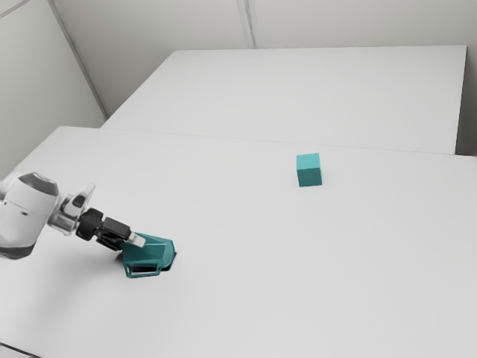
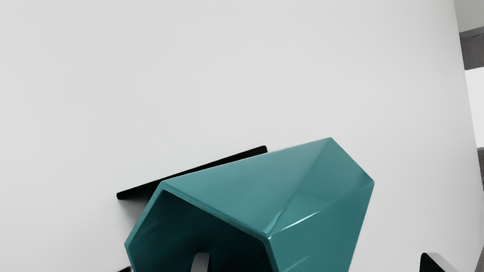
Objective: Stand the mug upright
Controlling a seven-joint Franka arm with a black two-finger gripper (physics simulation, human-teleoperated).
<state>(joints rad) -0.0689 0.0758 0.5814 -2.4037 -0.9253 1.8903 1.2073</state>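
The teal faceted mug [image 1: 158,250] lies on its side on the table, its handle [image 1: 143,275] toward the exterior view's bottom edge. At the mug's open end is my gripper [image 1: 137,240]. In the wrist view the mug [image 2: 242,181] shows its dark mouth, and my gripper [image 2: 317,262] stands open with its fingers wide apart. One finger [image 2: 201,263] reaches in front of or into the mouth, while the other is outside, beyond the mug's wall. Whether either finger touches the mug cannot be told.
A teal cube [image 1: 308,171] sits on the white table [image 1: 298,283], well away from the mug toward the exterior view's upper right. Another white surface [image 1: 298,97] lies behind the table. A black strip [image 2: 211,165] runs along one side of the mug in the wrist view.
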